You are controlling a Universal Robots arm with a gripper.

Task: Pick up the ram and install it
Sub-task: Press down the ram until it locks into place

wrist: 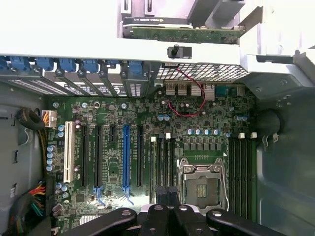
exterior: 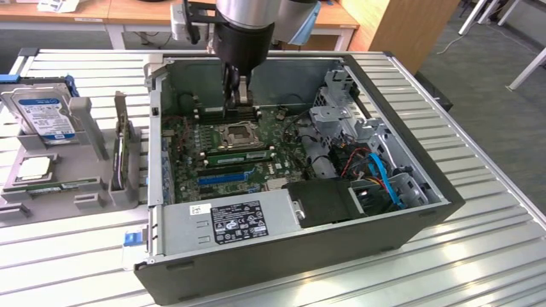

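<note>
From my remote seat, nearest to the exterior camera I see the open computer case (exterior: 282, 268) lying on its side on the ribbed metal tabletop (exterior: 477, 256), with the grey power supply (exterior: 226, 220) and its black label along the near edge. Behind that lies the green motherboard (exterior: 230, 147), with blue and black expansion slots (exterior: 224, 176) toward me and the empty processor socket (exterior: 240, 135) near the middle. To the exterior view's right of the board, blue and red cables (exterior: 380, 176) run through the drive bay.

My hand (exterior: 238, 105) is high above the board, over the socket and the memory slots on its near side. Its fingers are clenched together; I cannot tell from either view whether anything is pinched between them. In the wrist view the black finger linkages (wrist: 167, 221) sit directly above the socket (wrist: 203, 184), with long dark memory slots (wrist: 241, 172) on one side of it and more on the other.

On the exterior view's left, outside the case, a grey parts holder (exterior: 60, 173) stands on the tabletop. The ram (exterior: 60, 186) lies flat in its near section, well apart from my hand. A small square chip (exterior: 34, 168) rests just behind it, an expansion card (exterior: 122, 153) stands on edge beside it, and the hard drive (exterior: 43, 115) with its blue-and-white label leans upright at the far end.
</note>
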